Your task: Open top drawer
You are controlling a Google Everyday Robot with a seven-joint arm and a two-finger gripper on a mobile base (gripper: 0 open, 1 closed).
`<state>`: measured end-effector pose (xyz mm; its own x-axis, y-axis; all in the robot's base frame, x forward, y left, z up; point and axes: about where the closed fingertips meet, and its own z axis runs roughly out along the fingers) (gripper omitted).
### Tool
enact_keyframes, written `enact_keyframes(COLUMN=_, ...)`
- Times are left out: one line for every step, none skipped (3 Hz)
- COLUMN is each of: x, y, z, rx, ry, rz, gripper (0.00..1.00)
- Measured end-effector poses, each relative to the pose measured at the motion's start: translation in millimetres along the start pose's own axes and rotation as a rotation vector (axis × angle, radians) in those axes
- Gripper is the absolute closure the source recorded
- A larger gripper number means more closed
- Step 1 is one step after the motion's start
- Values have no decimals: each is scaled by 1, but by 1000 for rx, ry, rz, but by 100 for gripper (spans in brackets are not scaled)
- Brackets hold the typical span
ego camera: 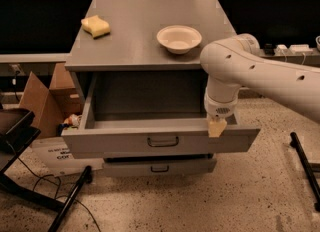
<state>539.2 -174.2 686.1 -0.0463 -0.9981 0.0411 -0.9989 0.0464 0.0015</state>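
The top drawer (125, 140) is a wide grey metal drawer with a small black loop handle (163, 141) at its centre. It stands pulled far out of the grey cabinet (145, 36), and its deep plain tray shows nothing inside. My gripper (216, 127) hangs from the white arm (250, 71) at the right part of the drawer's front rim, right of the handle. Its pale tip sits at the top edge of the front.
A narrower grey drawer (159, 167) sits below, slightly out. A white bowl (179, 38) and a yellow sponge (95, 26) lie on the cabinet top. A cardboard box (42, 101), a white box and a black stand (30, 176) are at left. A black leg (305, 168) is at right.
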Motion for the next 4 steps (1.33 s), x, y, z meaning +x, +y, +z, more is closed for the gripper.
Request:
enact_keyframes(x=0, y=0, z=0, rx=0, ry=0, rz=0, gripper=100)
enact_keyframes(x=4, y=10, z=-1, rx=-2, ry=4, rz=11, gripper=100)
enact_keyframes(x=7, y=19, z=-2, rx=-4, ry=6, rz=21, gripper=97)
enact_keyframes(x=6, y=19, z=-2, rx=-4, ry=6, rz=21, gripper=74)
